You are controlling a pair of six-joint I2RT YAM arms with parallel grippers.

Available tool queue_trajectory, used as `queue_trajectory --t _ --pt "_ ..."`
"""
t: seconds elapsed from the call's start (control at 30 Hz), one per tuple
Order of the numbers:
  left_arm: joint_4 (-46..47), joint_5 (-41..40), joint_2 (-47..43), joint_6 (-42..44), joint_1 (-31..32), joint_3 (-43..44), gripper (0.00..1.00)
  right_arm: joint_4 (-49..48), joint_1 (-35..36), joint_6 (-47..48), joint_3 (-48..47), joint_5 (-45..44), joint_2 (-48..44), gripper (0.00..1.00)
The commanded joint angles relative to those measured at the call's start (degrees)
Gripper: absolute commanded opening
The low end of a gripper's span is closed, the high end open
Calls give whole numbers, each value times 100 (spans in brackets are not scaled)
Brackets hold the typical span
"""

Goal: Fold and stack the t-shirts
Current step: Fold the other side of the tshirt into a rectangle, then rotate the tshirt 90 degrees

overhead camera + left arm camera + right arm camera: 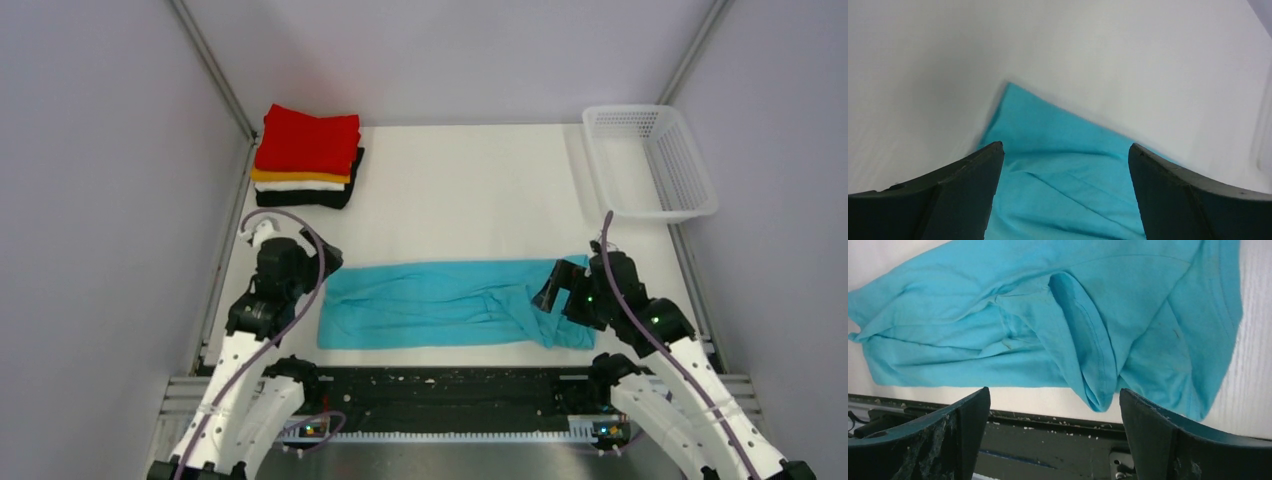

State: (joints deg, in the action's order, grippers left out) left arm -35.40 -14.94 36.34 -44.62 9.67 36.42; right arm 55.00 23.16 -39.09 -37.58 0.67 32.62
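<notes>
While both my arms hover at the ends of the turquoise t-shirt (440, 300), the top view puts my left gripper (318, 262) over its left end and my right gripper (553, 285) over its right, with the folded stack (308, 160) well beyond my left one. Left wrist now: my left gripper (1065, 150) is spread wide and empty, a shirt corner (1009, 86) just ahead of the fingertips. Right wrist: my right gripper (1054, 392) gapes too, gripping nothing, and a rumpled sleeve (1088, 355) lies straight ahead. I'd flatten that sleeve first, I reckon, then pinch matching corners so the fold lands square.
</notes>
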Motion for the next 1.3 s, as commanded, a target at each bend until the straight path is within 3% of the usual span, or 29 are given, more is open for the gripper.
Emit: queue_trajectory --t 0.0,0.07,0.27,0.4,0.53,0.63,0.83,1.07,1.27 --pt "1556 2832 1031 406 16 -329 99 -1255 54 -184 373 307 479 99" --pt "1960 3436 1698 446 44 -451 99 -1771 49 -315 595 305 754 99" --pt "1949 3011 2786 622 306 -585 99 -2910 46 -720 1095 208 2013 99" --pt "1723 2366 2978 718 307 -776 99 -3307 -119 -795 1309 170 2786 99" --pt "1212 1295 3118 609 302 -759 99 -3709 -716 -609 1402 266 3255 99" --pt "965 953 3111 539 307 -671 99 -4090 -1103 -396 1226 313 3719 99" --pt "694 1445 2783 585 473 -628 99 -4415 -1512 101 -156 385 5603 99" --pt "1818 2731 2560 -538 1890 -1376 99 -4429 -1521 115 -2263 1156 7644 98" --pt "2769 2257 2592 -1809 3337 -1478 99 -3700 -1414 334 -4547 1140 9069 98"
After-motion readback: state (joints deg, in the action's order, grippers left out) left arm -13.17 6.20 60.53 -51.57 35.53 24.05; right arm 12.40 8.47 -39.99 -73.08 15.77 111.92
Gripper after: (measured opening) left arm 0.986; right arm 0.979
